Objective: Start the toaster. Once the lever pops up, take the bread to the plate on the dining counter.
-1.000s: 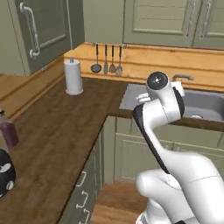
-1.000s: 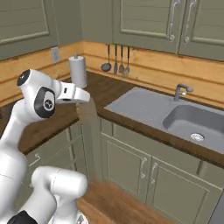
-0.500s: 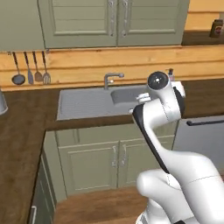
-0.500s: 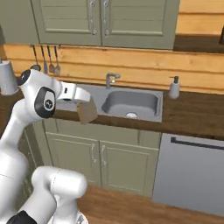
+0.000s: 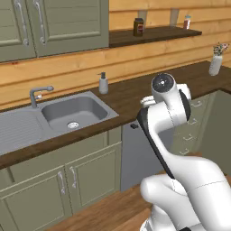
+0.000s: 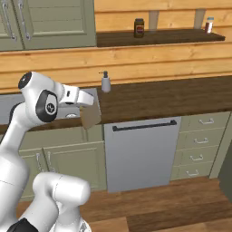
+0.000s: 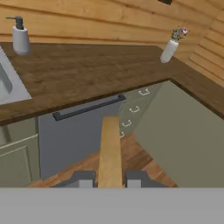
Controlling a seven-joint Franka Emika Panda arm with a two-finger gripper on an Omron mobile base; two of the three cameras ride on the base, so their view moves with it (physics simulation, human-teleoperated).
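Observation:
My gripper (image 6: 89,108) is shut on the bread (image 6: 90,117), a flat tan-brown slice that hangs below the hand in front of the cabinet fronts. In the hand view the bread (image 7: 109,148) stands edge-on between the two dark fingertips of the gripper (image 7: 109,178), pointing toward a dishwasher front and the wooden floor. In the left base view my own arm covers the hand. The toaster, the plate and the dining counter are out of view.
A grey sink (image 5: 72,113) and a soap dispenser (image 5: 103,83) sit on the dark wood worktop (image 6: 172,97). Below it are a dishwasher (image 6: 140,149) and drawers (image 6: 199,140). A vase of flowers (image 5: 215,63) stands at the far corner, and a jar (image 6: 139,27) on the shelf.
The whole picture has swung: the base has turned right, from the corner with the paper roll, past the sink, to the dishwasher. The bread stays in the shut gripper.

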